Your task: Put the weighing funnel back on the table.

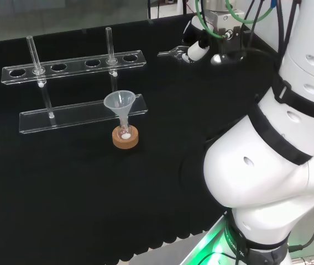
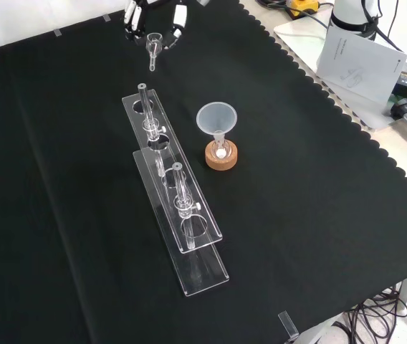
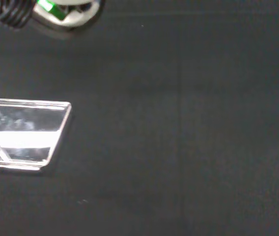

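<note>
Nearest to us in the front view, a clear test-tube rack (image 2: 205,266) lies lengthwise on the black-clothed table (image 2: 318,236), running away from the camera. Two glass tubes (image 2: 178,188) stand upright in it, one nearer and one farther along.

Just to the right of the rack's far half in this view, the funnel (image 2: 216,118) stands mouth up. Its stem sits in a small flask (image 2: 221,149), which rests on a cork ring (image 2: 221,160). We see nothing touching it.

Farther off, at the top edge of the front view, the robot hand (image 2: 178,21) comes down over the far part of the cloth, well apart from the rack and the funnel. Its fingers point downward and curl in from both sides. Between their tips they pinch the weighing funnel (image 2: 153,43), held on its side, with its short stem pointing toward the rack. The stem is well clear of the cloth.

In the head view, the weighing funnel juts out to the left of the fingertips. The arm (image 1: 267,165) bulks at the right, its white links rising from the base and reaching over toward the robot hand.

The wrist view looks down on bare cloth and one end of the rack.
</note>
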